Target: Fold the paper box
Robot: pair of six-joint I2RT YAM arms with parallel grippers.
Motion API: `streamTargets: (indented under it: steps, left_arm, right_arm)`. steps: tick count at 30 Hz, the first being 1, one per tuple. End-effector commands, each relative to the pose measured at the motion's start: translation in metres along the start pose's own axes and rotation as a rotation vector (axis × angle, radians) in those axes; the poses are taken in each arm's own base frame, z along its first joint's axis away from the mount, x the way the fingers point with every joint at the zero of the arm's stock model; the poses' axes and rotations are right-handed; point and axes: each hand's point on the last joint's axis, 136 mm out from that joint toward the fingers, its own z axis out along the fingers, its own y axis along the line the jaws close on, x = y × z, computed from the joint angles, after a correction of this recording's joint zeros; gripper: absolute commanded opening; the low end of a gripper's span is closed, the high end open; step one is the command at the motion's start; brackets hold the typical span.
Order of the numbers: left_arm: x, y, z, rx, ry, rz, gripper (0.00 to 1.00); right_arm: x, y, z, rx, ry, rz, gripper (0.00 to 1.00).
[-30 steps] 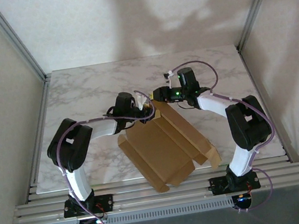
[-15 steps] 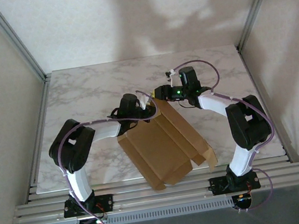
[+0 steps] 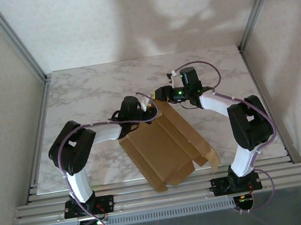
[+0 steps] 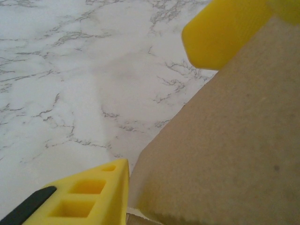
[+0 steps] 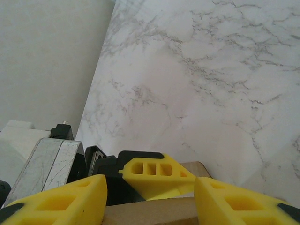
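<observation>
Brown paper box (image 3: 164,147), yellow tool fingers (image 5: 239,201), grey-veined white table (image 3: 90,87)

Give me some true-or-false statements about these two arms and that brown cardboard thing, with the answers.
1. The plain brown cardboard box lies on a white marble-patterned table. True.
2. The box is closed up with its lid shut. False: it lies open, its flaps not yet folded in.
3. The left claw and the right claw are both at the box's far corner. True.
4. The left claw's fingers are black. False: they are yellow.
5. Part of the box overhangs the table's near edge. True.
</observation>
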Motion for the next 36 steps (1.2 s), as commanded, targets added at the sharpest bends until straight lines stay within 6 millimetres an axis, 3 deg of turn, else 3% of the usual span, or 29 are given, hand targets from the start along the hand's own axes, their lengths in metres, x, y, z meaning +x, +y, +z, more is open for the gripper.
streamTargets:
  steps: [1, 7, 15, 28, 36]
  left_arm:
    - [-0.016, -0.007, -0.008, 0.008, -0.050, -0.002, 0.28]
    - [-0.016, -0.002, -0.010, -0.027, -0.055, -0.022, 0.24]
    - [-0.009, 0.026, -0.034, -0.200, -0.094, -0.114, 0.19]
    - [-0.003, 0.069, -0.100, -0.530, -0.150, -0.205, 0.20]
    - [0.031, 0.089, -0.128, -0.673, -0.120, -0.328, 0.24]
  right_arm:
    - [0.005, 0.007, -0.011, 0.013, 0.048, 0.019, 0.55]
    - [-0.003, 0.020, -0.030, 0.046, 0.030, -0.015, 0.61]
    - [-0.009, 0.033, -0.070, 0.130, -0.011, -0.072, 0.67]
    - [-0.011, 0.012, -0.145, 0.470, -0.083, -0.098, 0.70]
    - [0.000, 0.015, -0.168, 0.512, -0.148, -0.033, 0.70]
